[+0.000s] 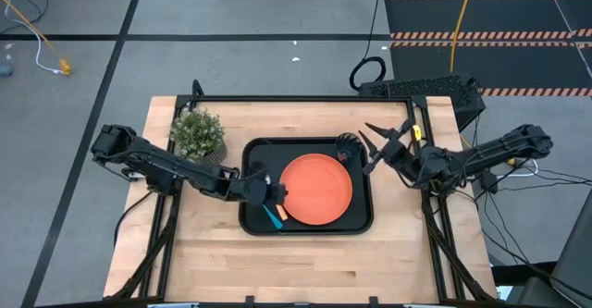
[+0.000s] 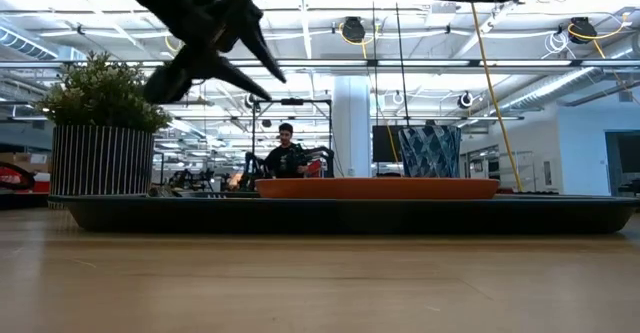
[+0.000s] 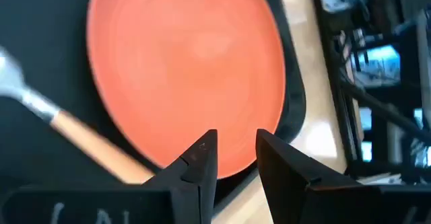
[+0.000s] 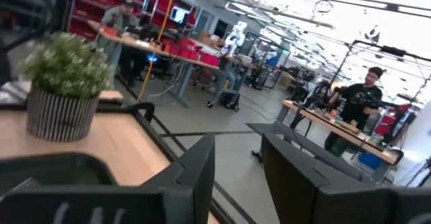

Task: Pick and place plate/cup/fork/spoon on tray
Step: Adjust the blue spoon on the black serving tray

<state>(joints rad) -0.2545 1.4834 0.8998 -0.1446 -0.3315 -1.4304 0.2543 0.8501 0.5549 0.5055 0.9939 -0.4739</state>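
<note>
The black tray [image 1: 252,217] lies mid-table. On it are the orange plate [image 1: 315,190], the dark grey cup [image 1: 349,146] in its far right corner, and the fork [image 3: 87,145] with the blue-handled spoon [image 1: 275,220] at the plate's left. The fork's tan handle lies flat on the tray floor, also seen in the high view [image 1: 282,213]. My left gripper [image 1: 276,197] hangs open and empty over the tray's left part, above the fork and the plate's edge [image 3: 236,150]. My right gripper [image 1: 370,147] is open and empty, raised just right of the cup.
A potted green plant [image 1: 197,134] in a striped pot stands at the tray's far left corner. Bare wooden table lies in front of the tray [image 1: 305,271]. A person [image 2: 287,153] works at a bench far behind the table.
</note>
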